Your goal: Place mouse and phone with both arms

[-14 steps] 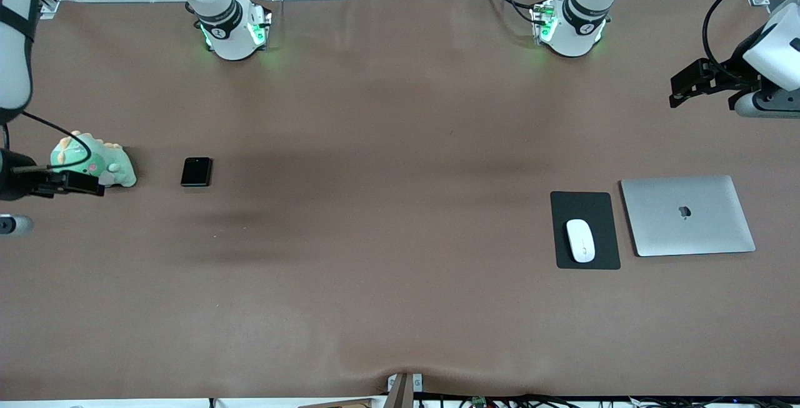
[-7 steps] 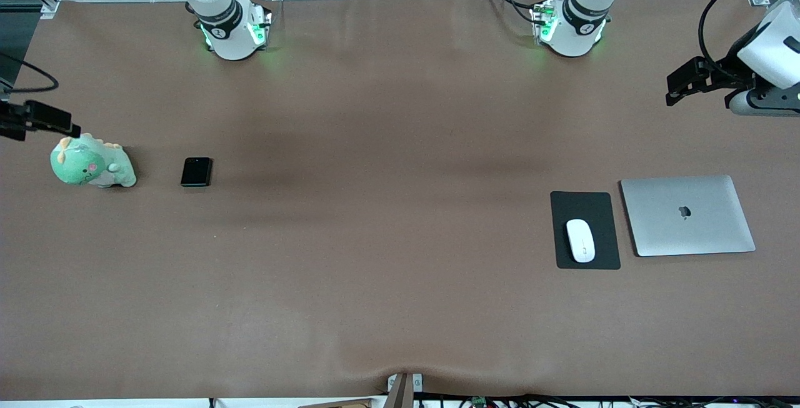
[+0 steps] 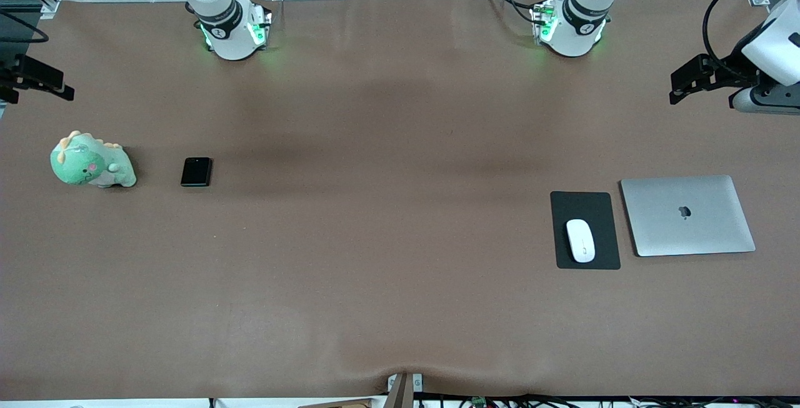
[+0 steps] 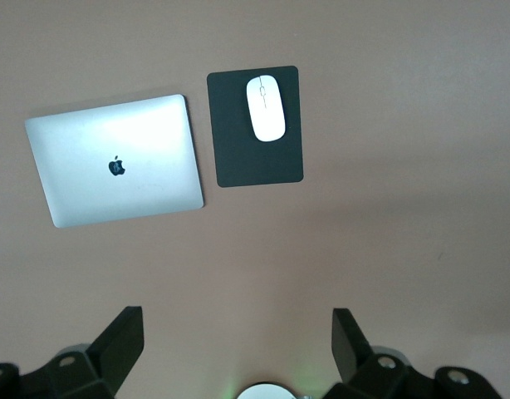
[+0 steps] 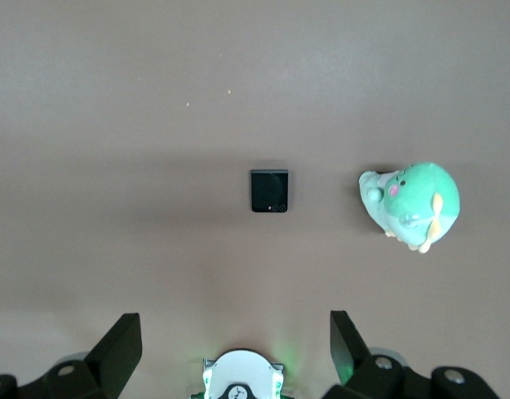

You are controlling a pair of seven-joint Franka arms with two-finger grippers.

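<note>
robot lab: arm bases (image 3: 234, 30) bolted to covered bench (image 3: 400, 308).

Mouse (image 4: 266, 108) lies on a black pad (image 4: 255, 158), off-centre toward one short edge. Closed silver laptop (image 4: 114, 160) lies just beside the pad, not touching. Left gripper (image 4: 238, 345) hangs over bare tabletop (image 4: 404, 208), fingers (image 4: 122, 341) spread wide, empty.
</note>
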